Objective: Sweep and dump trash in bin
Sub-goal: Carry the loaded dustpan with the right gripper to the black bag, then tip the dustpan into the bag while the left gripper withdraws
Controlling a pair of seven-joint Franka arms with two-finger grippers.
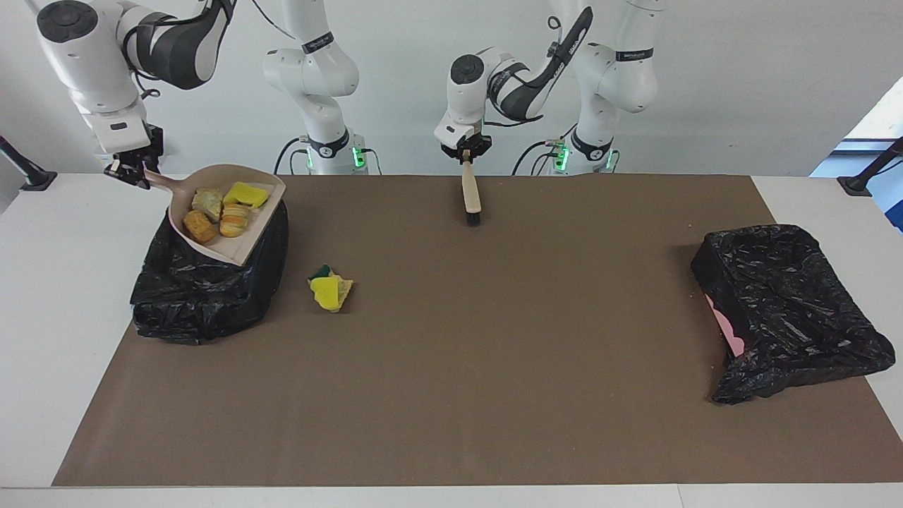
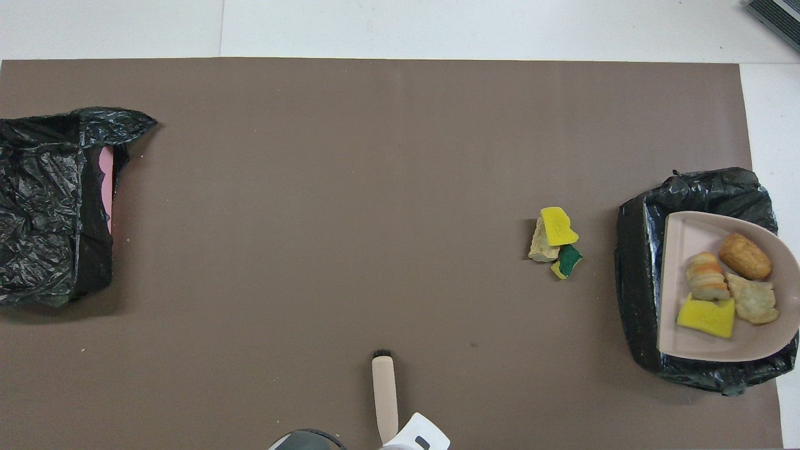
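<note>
My right gripper (image 1: 130,171) is shut on the handle of the beige dustpan (image 1: 243,243), held tilted in the air over the black-lined bin (image 1: 204,300) at the right arm's end of the table. Several sponge chunks of trash (image 1: 220,212) lie in the pan (image 2: 678,250), yellow, tan and orange-brown (image 2: 725,287). More trash (image 1: 330,291), yellow, tan and green, sits on the brown mat beside the bin (image 2: 634,281); the overhead view shows this pile (image 2: 555,240) too. My left gripper (image 1: 465,151) is shut on the beige hand brush (image 1: 470,197), bristles down over the mat's robot-side edge.
A second black-lined bin (image 1: 790,310) with a pink wall showing stands at the left arm's end of the table (image 2: 50,206). The brown mat (image 1: 494,367) covers most of the white table. The brush (image 2: 384,390) pokes in at the overhead view's bottom edge.
</note>
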